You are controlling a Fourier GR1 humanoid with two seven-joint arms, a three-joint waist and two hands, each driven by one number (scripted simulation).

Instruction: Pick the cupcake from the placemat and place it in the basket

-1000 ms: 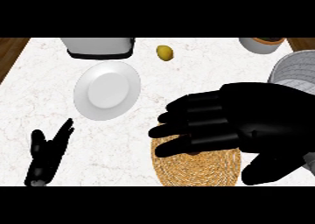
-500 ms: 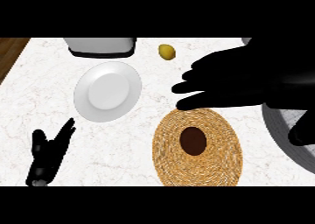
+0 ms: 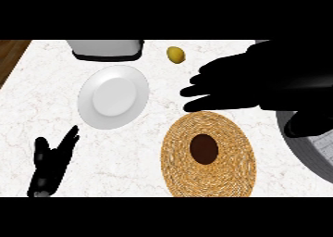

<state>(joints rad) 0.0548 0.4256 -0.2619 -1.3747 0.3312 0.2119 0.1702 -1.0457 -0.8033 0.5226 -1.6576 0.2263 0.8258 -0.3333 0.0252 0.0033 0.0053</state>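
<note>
Black right hand [image 3: 265, 83] (fingers straight, holding nothing) hovers beyond the cupcake [image 3: 204, 148].

White marble counter [image 3: 33, 120], white plate [image 3: 113, 96], woven placemat [image 3: 231, 176], lemon [image 3: 175, 54], grey basket [image 3: 319, 148]

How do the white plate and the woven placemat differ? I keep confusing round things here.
The white plate is plain, smooth and bare; the woven placemat is tan, ribbed, and has the dark brown cupcake on its middle. The plate lies further left and nearer the counter's back. Both are round and lie flat on the marble counter.
</note>
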